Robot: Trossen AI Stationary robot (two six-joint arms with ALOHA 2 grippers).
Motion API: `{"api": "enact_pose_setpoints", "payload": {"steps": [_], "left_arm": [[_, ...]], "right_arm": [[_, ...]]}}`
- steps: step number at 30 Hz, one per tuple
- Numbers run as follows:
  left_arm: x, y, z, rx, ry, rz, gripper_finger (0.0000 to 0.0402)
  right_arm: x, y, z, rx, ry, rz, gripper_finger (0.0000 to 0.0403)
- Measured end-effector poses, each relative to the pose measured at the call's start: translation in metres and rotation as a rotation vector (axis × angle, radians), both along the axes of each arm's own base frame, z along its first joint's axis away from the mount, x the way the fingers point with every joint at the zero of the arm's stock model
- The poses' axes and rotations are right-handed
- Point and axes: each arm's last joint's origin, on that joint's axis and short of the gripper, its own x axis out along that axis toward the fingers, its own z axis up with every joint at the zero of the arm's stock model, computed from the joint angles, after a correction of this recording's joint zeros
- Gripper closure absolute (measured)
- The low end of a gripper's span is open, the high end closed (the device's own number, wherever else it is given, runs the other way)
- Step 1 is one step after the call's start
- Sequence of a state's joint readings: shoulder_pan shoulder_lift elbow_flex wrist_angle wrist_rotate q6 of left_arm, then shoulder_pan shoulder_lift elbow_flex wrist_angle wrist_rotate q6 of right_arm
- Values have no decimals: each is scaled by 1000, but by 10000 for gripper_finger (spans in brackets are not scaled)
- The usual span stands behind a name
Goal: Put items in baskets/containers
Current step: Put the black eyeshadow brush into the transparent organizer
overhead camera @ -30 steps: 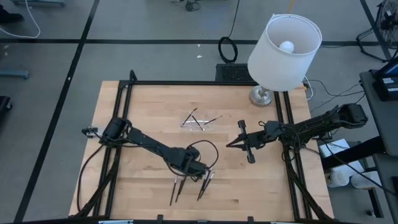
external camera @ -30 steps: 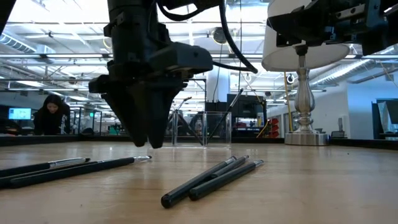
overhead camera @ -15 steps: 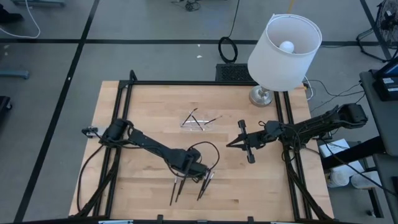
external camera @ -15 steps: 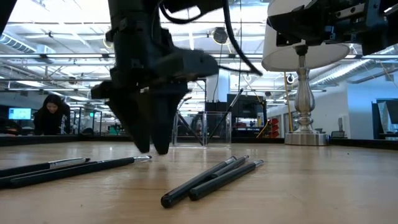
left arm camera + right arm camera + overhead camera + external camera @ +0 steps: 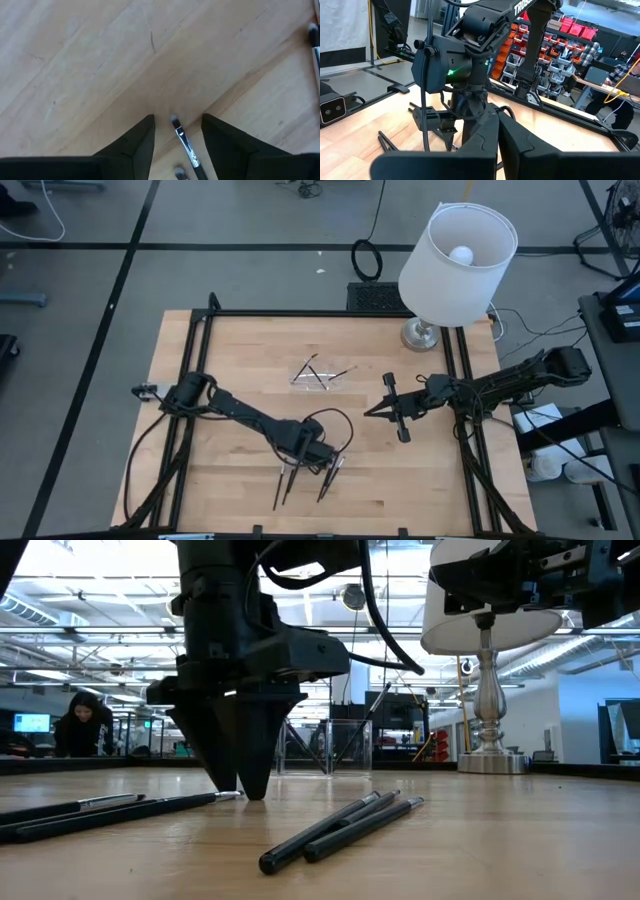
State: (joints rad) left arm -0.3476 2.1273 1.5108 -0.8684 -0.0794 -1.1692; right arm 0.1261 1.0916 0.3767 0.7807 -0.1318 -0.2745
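Observation:
Several thin dark brushes lie flat on the wooden table: two small groups near the front edge. My left gripper (image 5: 303, 452) (image 5: 243, 792) points straight down, open and low over the table. Its fingers stand on either side of one brush's metallic tip (image 5: 181, 140), apart from it. The clear container (image 5: 314, 374) (image 5: 325, 745) stands farther back with a few brushes in it. My right gripper (image 5: 385, 408) (image 5: 497, 135) waits shut and level at the table's right.
A white lampshade on a metal stand (image 5: 455, 265) occupies the far right corner. A black frame (image 5: 210, 315) borders the table. Bare wood lies between the loose brushes and the container. A person (image 5: 85, 725) sits in the room behind.
My left gripper has sunk a little toward the table, over the brush's tip, and has stayed open. The brushes have not moved.

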Motion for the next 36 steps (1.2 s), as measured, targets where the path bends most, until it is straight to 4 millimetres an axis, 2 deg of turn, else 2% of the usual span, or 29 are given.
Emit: {"api": "enact_pose_setpoints", "payload": {"steps": [15, 23, 30, 34, 36], "left_arm": [[0, 0, -1, -13, 13, -51, 233], [0, -1, -1, -19, 8, -70, 305], [0, -1, -1, -18, 6, -78, 350], [0, -2, -1, -12, 5, -101, 389], [0, -3, -1, 4, 1, -113, 395]], "right_arm": [[0, 0, -1, -1, 8, 0, 403], [0, 0, -1, -1, 8, 0, 403], [0, 0, -1, -1, 7, 0, 403], [0, 0, -1, -1, 7, 0, 403], [0, 0, -1, -1, 7, 0, 403]]}}
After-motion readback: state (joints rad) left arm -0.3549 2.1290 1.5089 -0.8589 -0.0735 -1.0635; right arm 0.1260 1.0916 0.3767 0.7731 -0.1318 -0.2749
